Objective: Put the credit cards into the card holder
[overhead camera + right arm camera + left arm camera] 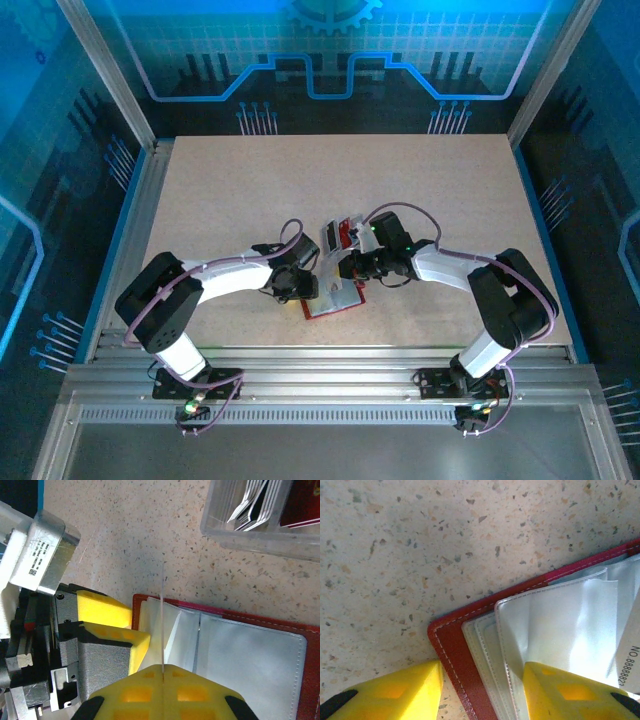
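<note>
The red card holder (335, 300) lies open on the table, its grey-clear sleeves (250, 655) facing up. My right gripper (163, 667) is shut on a thin pale credit card (163, 615), seen edge-on and standing over the sleeves at the holder's left side. My left gripper (482, 692) points down at the holder's corner (451, 645). It is open, with one yellow finger (405, 690) over the table and the other (570, 690) over the sleeves. A pale card corner with a printed number (630, 665) shows at the right. More credit cards (260, 500) stand in a tray.
The clear, silvery tray (250, 537) holding several cards stands just beyond the card holder, near the table's middle (338, 236). Both wrists crowd together over the holder. Speckled bare tabletop (250, 190) extends behind and to both sides. Metal rails run along the near edge.
</note>
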